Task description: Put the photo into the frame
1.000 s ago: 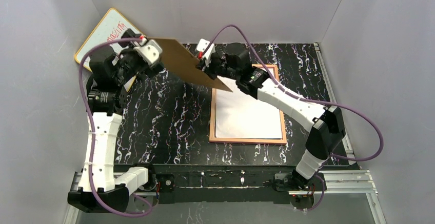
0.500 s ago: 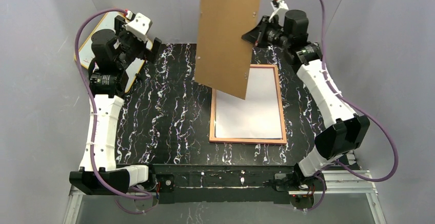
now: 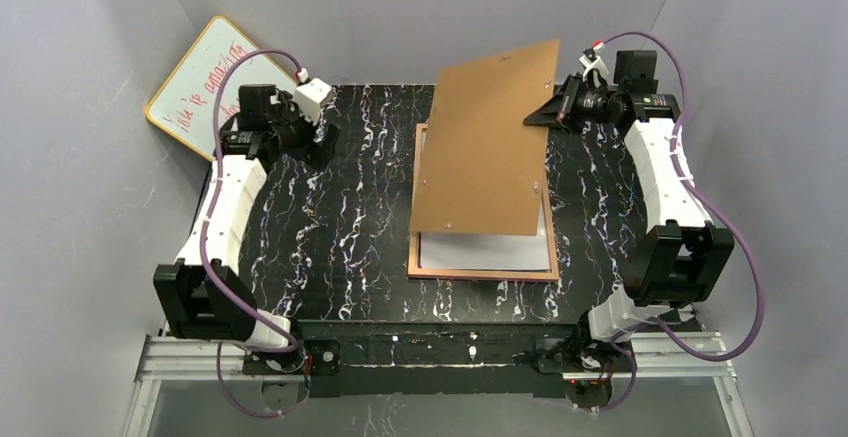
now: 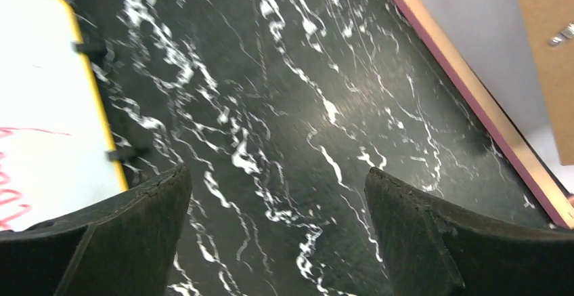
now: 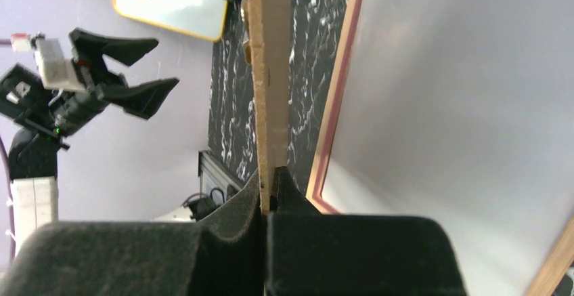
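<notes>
One frame (image 3: 480,274), one photo (image 3: 485,252), one backing board (image 3: 487,147).

1. The backing board (image 3: 488,147) is plain brown.
2. The frame (image 3: 480,274) is light wood-coloured, edged pink.
3. The photo (image 3: 487,253) shows white.
4. The table (image 3: 340,217) is black, veined white.
5. The whiteboard (image 3: 195,82) is white, yellow-rimmed, with red writing.

My left gripper (image 3: 322,140) has let go of the brown board (image 3: 487,142) and drawn back, open above the worktop (image 3: 340,227). My right gripper (image 3: 538,117) alone has swung the board from near upright down to a slant over the frame (image 3: 480,275), hiding most of the photo (image 3: 490,253).
</notes>
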Robot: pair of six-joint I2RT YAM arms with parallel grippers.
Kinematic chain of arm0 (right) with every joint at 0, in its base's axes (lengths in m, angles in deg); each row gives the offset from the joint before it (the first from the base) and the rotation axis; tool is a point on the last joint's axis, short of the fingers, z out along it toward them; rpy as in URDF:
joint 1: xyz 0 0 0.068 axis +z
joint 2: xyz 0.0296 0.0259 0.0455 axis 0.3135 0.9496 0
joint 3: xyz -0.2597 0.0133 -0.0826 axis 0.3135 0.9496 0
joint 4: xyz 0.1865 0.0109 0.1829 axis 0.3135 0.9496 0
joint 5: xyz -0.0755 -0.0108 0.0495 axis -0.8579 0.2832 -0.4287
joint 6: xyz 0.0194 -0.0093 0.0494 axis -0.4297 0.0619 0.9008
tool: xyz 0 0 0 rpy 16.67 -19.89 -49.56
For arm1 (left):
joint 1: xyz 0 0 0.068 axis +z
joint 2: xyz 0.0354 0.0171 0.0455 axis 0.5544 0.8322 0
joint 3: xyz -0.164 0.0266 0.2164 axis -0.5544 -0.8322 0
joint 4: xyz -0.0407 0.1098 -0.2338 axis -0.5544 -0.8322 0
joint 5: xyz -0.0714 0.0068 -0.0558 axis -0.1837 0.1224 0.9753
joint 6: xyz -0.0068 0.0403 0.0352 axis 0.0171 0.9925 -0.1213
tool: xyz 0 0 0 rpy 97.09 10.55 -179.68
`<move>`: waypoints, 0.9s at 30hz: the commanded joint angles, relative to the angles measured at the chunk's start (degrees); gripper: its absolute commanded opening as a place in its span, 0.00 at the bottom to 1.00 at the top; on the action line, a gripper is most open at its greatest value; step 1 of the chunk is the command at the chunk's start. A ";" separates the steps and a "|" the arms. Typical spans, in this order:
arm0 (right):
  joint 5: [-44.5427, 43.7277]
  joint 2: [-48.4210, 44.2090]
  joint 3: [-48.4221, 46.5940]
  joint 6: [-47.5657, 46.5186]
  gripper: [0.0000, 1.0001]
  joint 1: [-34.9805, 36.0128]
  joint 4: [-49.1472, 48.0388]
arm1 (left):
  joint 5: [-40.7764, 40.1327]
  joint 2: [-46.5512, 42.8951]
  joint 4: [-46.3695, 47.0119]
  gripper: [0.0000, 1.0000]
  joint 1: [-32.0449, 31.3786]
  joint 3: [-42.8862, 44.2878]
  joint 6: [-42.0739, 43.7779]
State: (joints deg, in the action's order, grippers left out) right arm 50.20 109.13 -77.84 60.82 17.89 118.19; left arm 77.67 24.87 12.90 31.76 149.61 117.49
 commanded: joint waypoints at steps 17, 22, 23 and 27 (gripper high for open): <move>8.78 14.15 -6.50 -15.12 0.01 0.82 12.11 | 0.64 2.81 -5.77 0.98 -5.56 -5.69 4.54; 9.79 16.72 -5.83 -15.36 0.01 -0.64 11.96 | 0.45 3.97 -7.42 0.98 -5.56 -5.20 6.35; 9.79 17.02 -5.56 -15.52 0.01 -0.86 11.94 | 0.49 4.15 -7.56 0.98 -5.56 -5.10 6.64; 9.69 17.54 -5.14 -15.67 0.01 -1.66 11.86 | 0.70 4.43 -7.88 0.98 -5.56 -4.97 7.23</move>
State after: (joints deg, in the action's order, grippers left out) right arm 55.36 126.92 -80.79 45.45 17.56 130.32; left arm 78.00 30.29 7.33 26.21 144.41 122.96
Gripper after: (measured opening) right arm 0.052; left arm 0.981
